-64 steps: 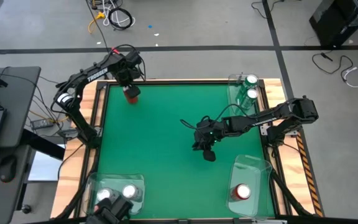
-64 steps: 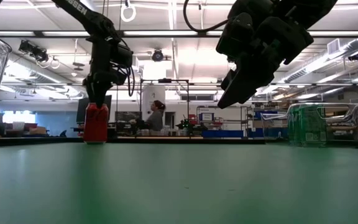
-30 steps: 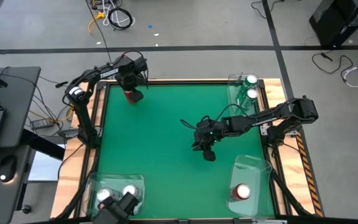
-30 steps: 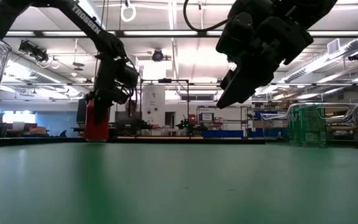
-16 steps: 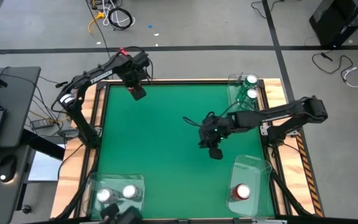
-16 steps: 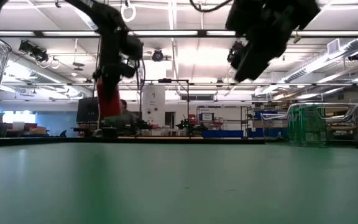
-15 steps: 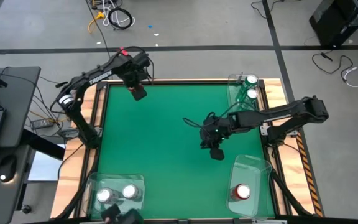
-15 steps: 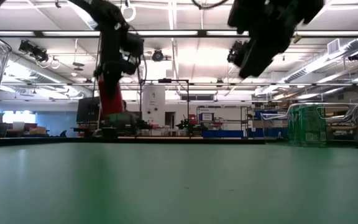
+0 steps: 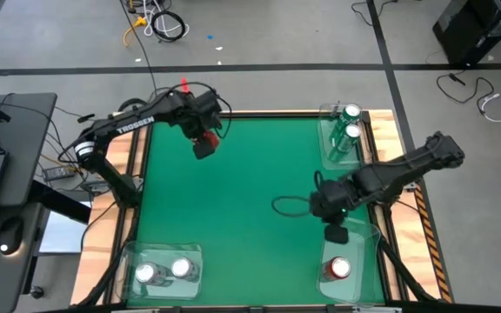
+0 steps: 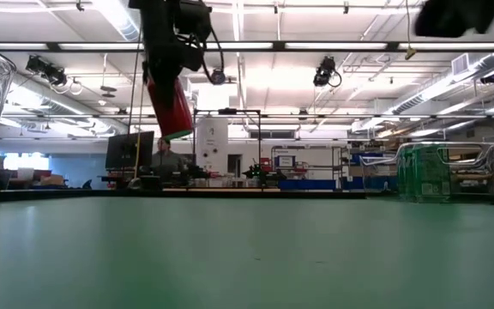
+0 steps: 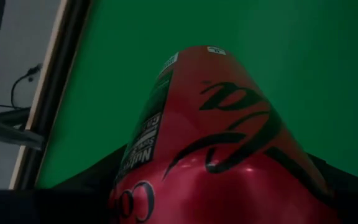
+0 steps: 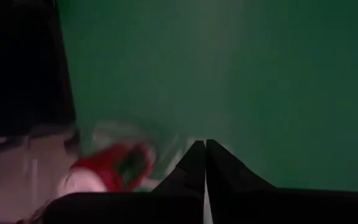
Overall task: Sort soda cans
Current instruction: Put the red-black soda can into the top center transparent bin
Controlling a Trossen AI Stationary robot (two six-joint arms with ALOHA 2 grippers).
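Observation:
My left gripper [image 9: 201, 136] is shut on a red soda can [image 9: 205, 145] and carries it in the air over the table's far left part; the low view shows the can [image 10: 168, 107] well above the table. My right gripper [image 12: 205, 147] is shut and empty, over the far rim of the near-right bin, where another red can [image 9: 338, 268] stands. Two green cans [image 9: 350, 123] stand in the far-right bin. Two silver cans [image 9: 163, 271] stand in the near-left bin. My left gripper holds the red can by its side wall [image 11: 166, 155], pinched between the two fingers, one dark finger [image 11: 86, 183] on each side. It comes from above. The can is lifted clear of the table and hangs tilted, its lower end [image 10: 177, 131] leaning toward the table's right.
Three clear plastic bins stand at the corners: far right [image 9: 325, 132], near right [image 9: 359, 233], near left [image 9: 134, 254]. The green mat's middle [image 9: 250, 200] is bare. A wooden rim [image 9: 134, 148] frames the table. Cables and a laptop lie off the left side.
My left gripper has lifted the red can off the table's far-left part and carried it up and toward the right, the can tipping from upright to tilted. My right gripper has moved from the table's middle toward the near-right bin and risen.

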